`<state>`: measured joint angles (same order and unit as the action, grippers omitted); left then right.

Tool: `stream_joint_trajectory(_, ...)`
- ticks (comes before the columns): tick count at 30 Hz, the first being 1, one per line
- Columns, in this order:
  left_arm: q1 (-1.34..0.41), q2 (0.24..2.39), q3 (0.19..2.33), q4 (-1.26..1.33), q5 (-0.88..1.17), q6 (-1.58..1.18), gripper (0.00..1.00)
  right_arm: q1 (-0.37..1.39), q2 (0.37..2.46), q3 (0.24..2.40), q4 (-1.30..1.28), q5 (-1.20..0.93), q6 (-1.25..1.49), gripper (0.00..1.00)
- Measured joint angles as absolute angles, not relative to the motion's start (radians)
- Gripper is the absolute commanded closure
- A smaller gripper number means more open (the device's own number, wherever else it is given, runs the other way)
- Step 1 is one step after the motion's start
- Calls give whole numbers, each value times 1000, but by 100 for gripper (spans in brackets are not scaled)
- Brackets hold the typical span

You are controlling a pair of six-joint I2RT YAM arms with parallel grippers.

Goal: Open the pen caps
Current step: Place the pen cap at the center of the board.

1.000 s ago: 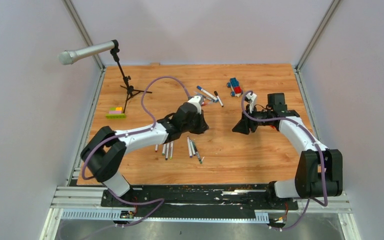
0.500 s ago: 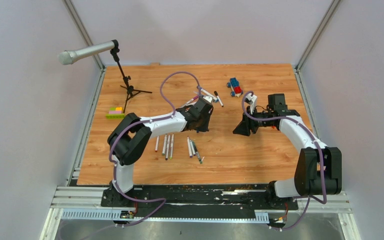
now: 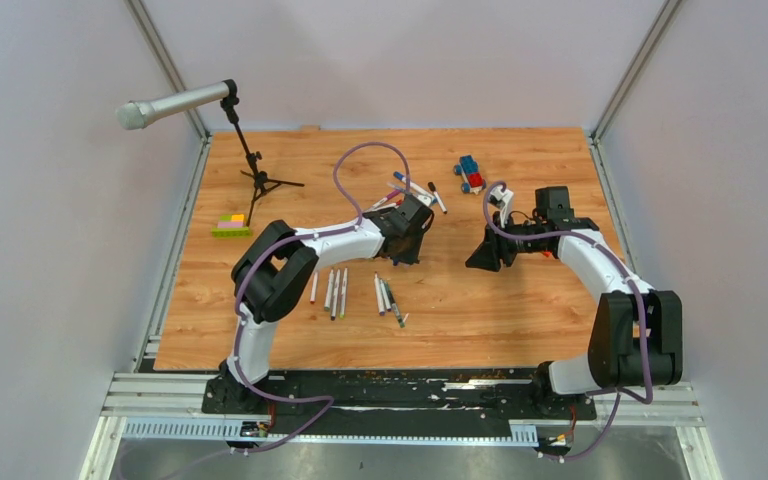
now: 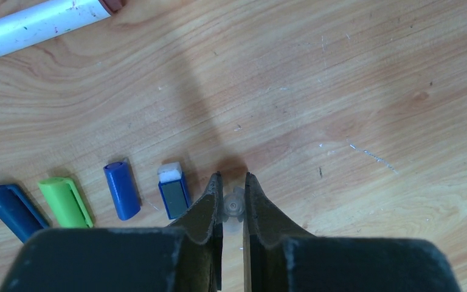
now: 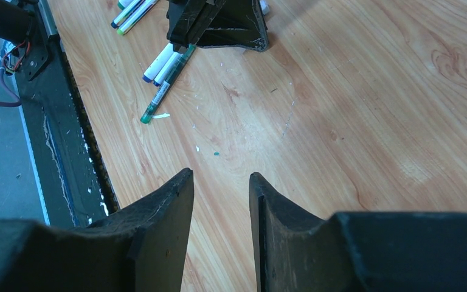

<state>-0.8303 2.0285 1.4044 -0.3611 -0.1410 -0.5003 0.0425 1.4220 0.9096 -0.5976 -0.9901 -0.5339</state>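
Four pen caps were seen lying off beside the left hand, which was pinched on a pale cap, the right hand was held open and empty, and pens beyond the left hand were judged yet to be opened.

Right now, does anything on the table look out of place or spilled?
Small white flecks and a green speck lie scattered on the table near the green pen; they look like debris. Otherwise nothing stands out.
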Motion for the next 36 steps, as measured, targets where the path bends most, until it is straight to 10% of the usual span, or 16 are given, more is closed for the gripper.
stream_joint_trajectory(36,-831,2025,1441,-392,-151,-464,66,40,1433,918,-618,-991,-552,60)
